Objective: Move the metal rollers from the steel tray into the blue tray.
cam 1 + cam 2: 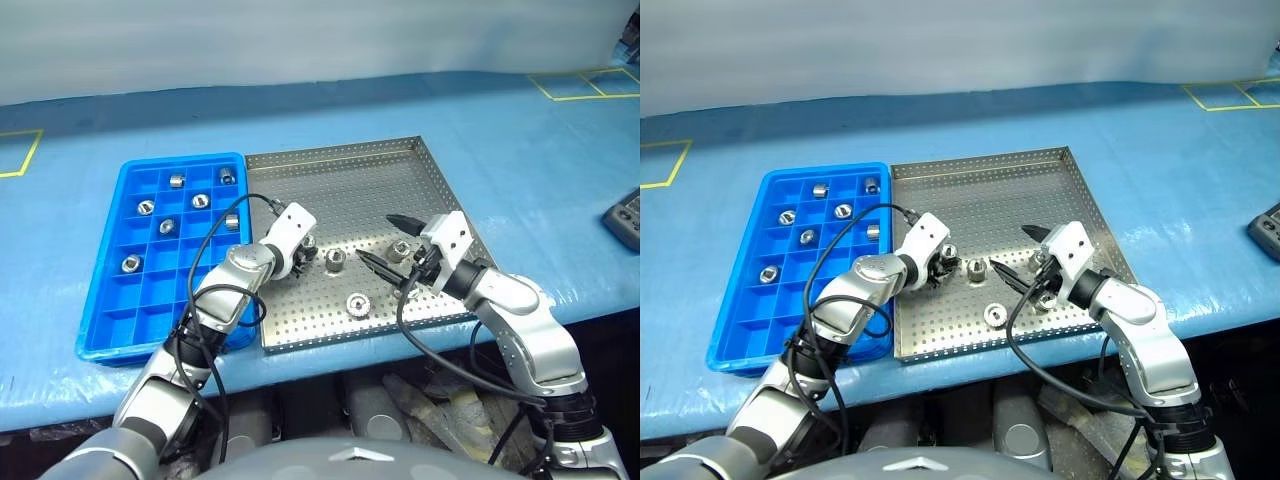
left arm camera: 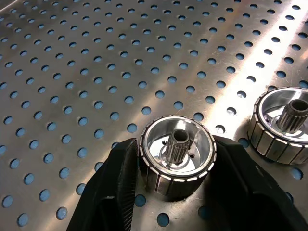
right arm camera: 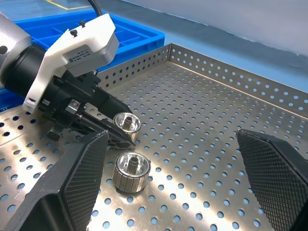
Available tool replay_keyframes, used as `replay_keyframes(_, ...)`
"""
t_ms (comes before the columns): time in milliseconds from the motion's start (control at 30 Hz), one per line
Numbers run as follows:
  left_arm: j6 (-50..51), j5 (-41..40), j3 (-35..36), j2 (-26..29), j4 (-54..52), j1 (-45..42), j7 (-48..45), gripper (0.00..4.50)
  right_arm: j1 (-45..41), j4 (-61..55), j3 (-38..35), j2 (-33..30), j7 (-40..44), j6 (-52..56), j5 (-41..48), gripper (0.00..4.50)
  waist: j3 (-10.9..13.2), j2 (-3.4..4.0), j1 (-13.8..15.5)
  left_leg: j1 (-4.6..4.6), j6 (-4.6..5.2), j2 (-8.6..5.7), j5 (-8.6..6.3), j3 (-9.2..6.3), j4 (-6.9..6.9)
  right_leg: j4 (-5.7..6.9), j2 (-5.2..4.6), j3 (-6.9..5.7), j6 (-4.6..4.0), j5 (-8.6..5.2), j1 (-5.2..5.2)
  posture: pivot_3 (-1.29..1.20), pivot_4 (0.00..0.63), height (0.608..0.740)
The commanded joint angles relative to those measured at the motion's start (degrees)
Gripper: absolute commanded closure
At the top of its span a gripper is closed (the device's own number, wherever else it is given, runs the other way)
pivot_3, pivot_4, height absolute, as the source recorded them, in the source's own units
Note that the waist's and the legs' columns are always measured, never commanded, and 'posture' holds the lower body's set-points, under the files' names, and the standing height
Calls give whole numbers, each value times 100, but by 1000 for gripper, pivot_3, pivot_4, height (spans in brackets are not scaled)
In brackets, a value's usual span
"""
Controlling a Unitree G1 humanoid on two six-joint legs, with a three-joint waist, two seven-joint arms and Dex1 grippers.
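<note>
My left gripper (image 2: 176, 161) is shut on a metal roller (image 2: 177, 153) that stands on the steel tray (image 1: 350, 185), one black finger on each side of it. A second roller (image 1: 336, 260) stands just to its right, and two more (image 1: 357, 303) (image 1: 400, 250) lie nearer the tray's front. My right gripper (image 1: 392, 245) hovers wide open over the tray's front right part, holding nothing. The blue tray (image 1: 105, 290) lies left of the steel tray and has several rollers (image 1: 167, 226) in separate compartments.
Both trays sit on a blue-covered table whose front edge runs just under the trays. A dark device (image 1: 625, 218) lies at the far right. Yellow tape marks (image 1: 585, 85) show at the back right. Black cables (image 1: 215, 235) loop from my left wrist over the blue tray.
</note>
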Motion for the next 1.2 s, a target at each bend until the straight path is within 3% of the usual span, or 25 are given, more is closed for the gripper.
replay_keyframes(33,-39,99,106,-32,-73,-82,58,2805,-57,-150,-104,11,-1,-72,94,0,0,0,0,0,0,0,0,0,0,0,0,0,0,0,0,-287,150,740)
replay_keyframes(267,-283,121,647,-95,-409,-29,448,2805,-105,-113,-61,25,21,-75,88,0,0,0,-1,0,0,0,0,0,0,0,0,1,0,0,-1,-282,150,740)
replay_keyframes(467,-2,-82,1613,-82,-1687,253,775,2805,-150,-89,-2,43,60,-81,90,0,0,0,28,-2,0,1,0,0,0,0,-4,1,1,1,-3,-253,150,740)
replay_keyframes(633,951,-23,2497,260,-3384,1064,1061,2805,-282,65,176,112,199,-87,88,0,-1,2,14,-1,-3,7,0,0,-6,1,-3,4,0,2,-7,-186,150,740)
replay_keyframes(867,2355,-135,3357,1255,-5102,2124,729,2805,-722,502,486,234,517,-138,54,0,0,-1,263,2,-7,4,3,-3,-5,1,-2,-4,-22,-10,-2,-79,150,740)
replay_keyframes(1067,2834,-263,4054,1548,-5734,2995,525,2805,-1010,844,687,359,743,-226,28,0,0,-3,555,3,-21,5,10,-9,-7,1,-3,-12,-30,-14,-1,0,150,740)
replay_keyframes(1200,2601,-553,4293,1403,-5734,3762,632,2805,-1119,952,772,365,920,-217,42,0,0,-3,684,6,-20,5,10,-13,-8,0,-3,-16,-39,-20,2,31,150,740)
